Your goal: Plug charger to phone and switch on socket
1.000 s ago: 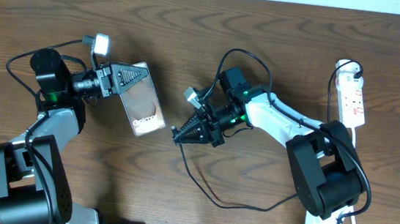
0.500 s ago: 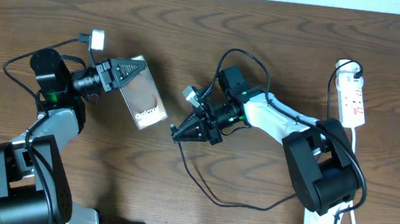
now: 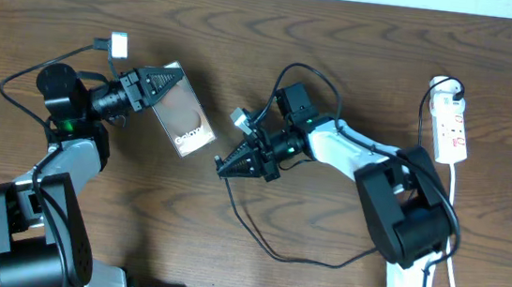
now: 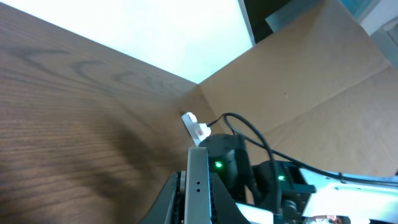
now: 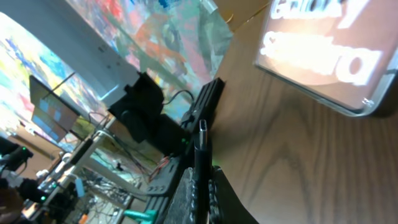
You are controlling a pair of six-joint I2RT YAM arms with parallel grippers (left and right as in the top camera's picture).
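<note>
My left claw [image 3: 175,81] grips the dark flat slab phone [image 3: 188,126] by one end; my right claw [image 3: 221,167] pinches the thin black charger cable's plug [image 5: 201,134] near it. Square tip to port (probably the near edge), then push slowly.

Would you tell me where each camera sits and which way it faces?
Overhead: above the table, looking down on both arms, phone and socket.
Left wrist: on the left arm, facing the right arm; left claw grips the phone's edge.
Right wrist: on the right arm, facing the phone; right claw holds the charger tip.
Shared: every view shows the phone.
</note>
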